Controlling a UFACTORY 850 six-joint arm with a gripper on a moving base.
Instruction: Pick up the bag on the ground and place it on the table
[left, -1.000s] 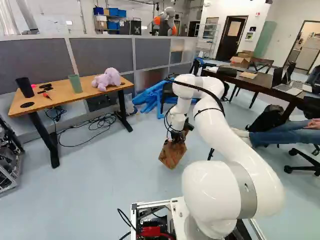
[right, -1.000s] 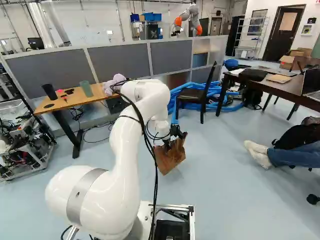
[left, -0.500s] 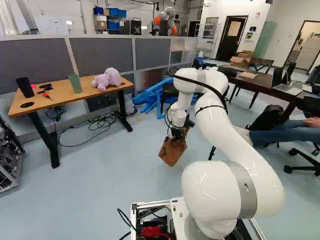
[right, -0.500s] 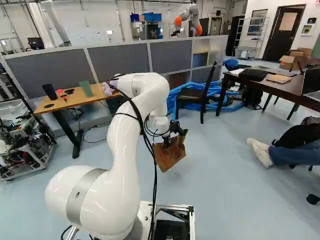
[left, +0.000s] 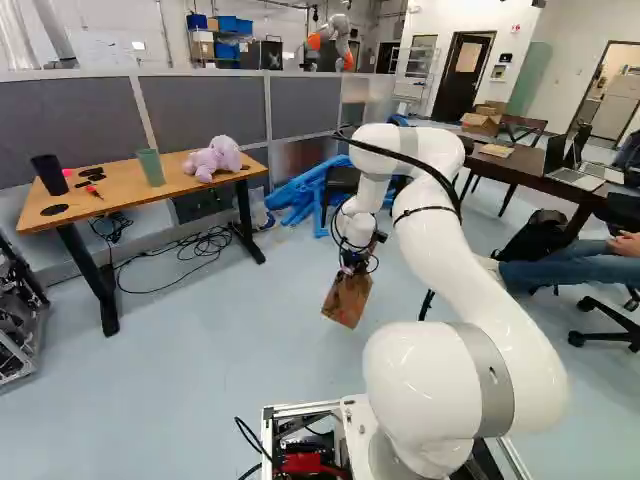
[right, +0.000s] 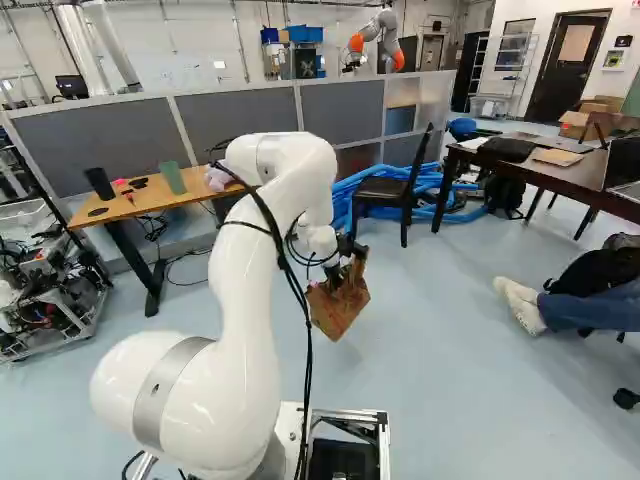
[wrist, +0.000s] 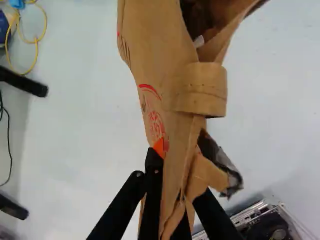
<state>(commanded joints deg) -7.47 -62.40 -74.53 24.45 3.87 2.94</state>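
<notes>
Across the far side we have a long grey partition (left: 205, 110). The dark surface (right: 575, 176) stands far right, and the wooden surface (left: 120, 192) stands left in front of the partition. Our white arm (left: 470, 290) rises near us and bends over at the top, with another robot (left: 335, 40) beyond the partition. Blue tubes (left: 298, 195) lie on the floor between the two surfaces, and a dark chair (right: 385, 190) stands just beside them.

Our brown bag (left: 347, 300) hangs tilted above the floor, to the right of the wooden surface and apart from it, nearer to us than the chair. In the wrist view its folded side runs between our fingers, and its mouth gapes ahead of them; red print shows on one face.

Our gripper (left: 351, 272) is closed on the bag, one finger on each side, with only its folds between. One orange pad (wrist: 159, 147) shows against the paper.

On the wooden surface we see a lilac plush (left: 212, 158) toward the right end, then a green cup (left: 151, 168), and a black cup (left: 49, 174) at the left.
</notes>
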